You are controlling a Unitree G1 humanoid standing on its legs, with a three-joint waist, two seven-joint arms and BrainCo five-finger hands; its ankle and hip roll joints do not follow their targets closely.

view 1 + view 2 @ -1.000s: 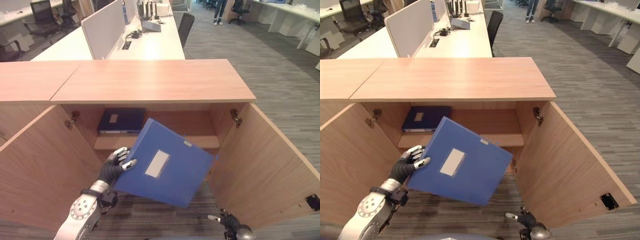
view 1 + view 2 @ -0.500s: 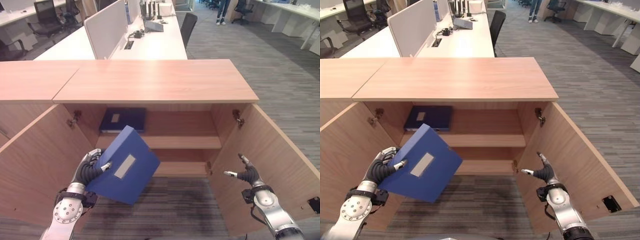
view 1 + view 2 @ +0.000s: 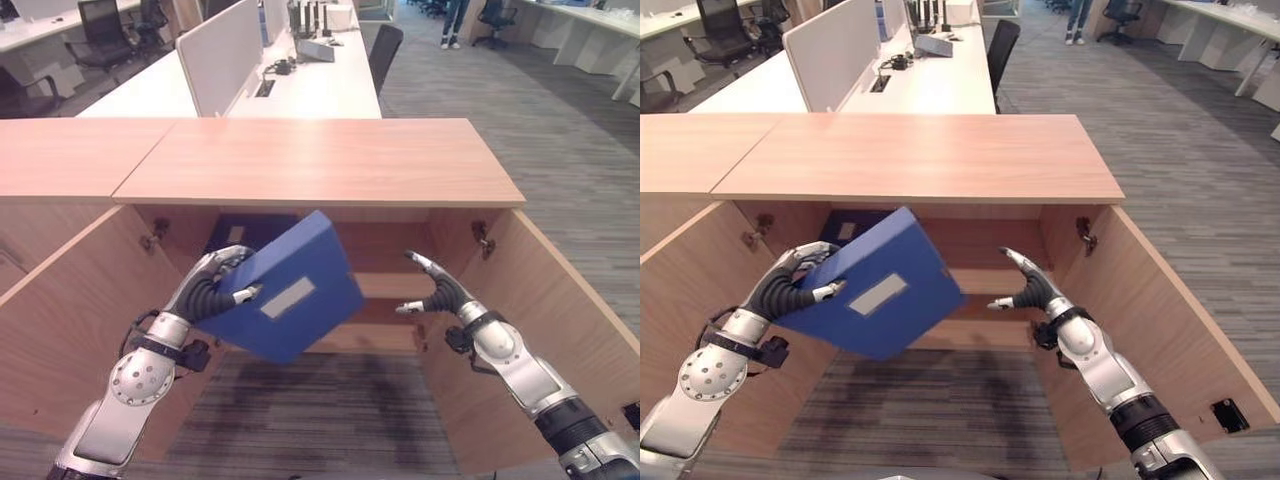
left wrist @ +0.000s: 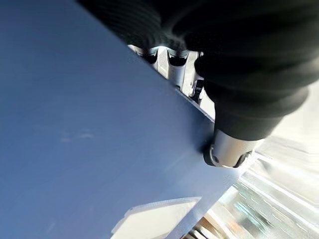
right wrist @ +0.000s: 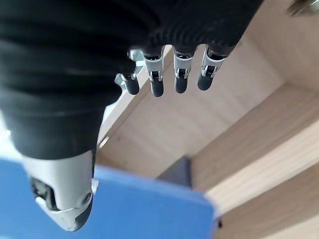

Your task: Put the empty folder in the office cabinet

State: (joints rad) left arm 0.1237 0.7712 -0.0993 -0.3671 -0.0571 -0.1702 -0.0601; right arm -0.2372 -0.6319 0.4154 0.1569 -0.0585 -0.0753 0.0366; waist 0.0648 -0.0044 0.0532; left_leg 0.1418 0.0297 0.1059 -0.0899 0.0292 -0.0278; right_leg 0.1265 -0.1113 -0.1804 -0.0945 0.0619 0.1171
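A blue folder (image 3: pixel 290 295) with a white label is tilted in the air before the open wooden cabinet (image 3: pixel 320 160). My left hand (image 3: pixel 215 285) is shut on its left edge, fingers over the top and thumb on the face; the left wrist view shows the thumb (image 4: pixel 229 149) pressed on the blue cover (image 4: pixel 75 124). Just right of the folder my right hand (image 3: pixel 435 290) is open, fingers straight, apart from it. In the right wrist view the fingers (image 5: pixel 179 74) point into the cabinet above the folder (image 5: pixel 124 204).
A second, darker folder (image 3: pixel 845 228) lies on the upper shelf, mostly hidden behind the held one. Both cabinet doors (image 3: pixel 70 320) (image 3: pixel 560 330) stand wide open. The shelf (image 3: pixel 385 285) is bare at its right. White desks (image 3: pixel 310 85) and chairs stand behind.
My left hand has lifted the folder up to the level of the upper shelf. My right hand has risen and moved left towards the folder's right edge.
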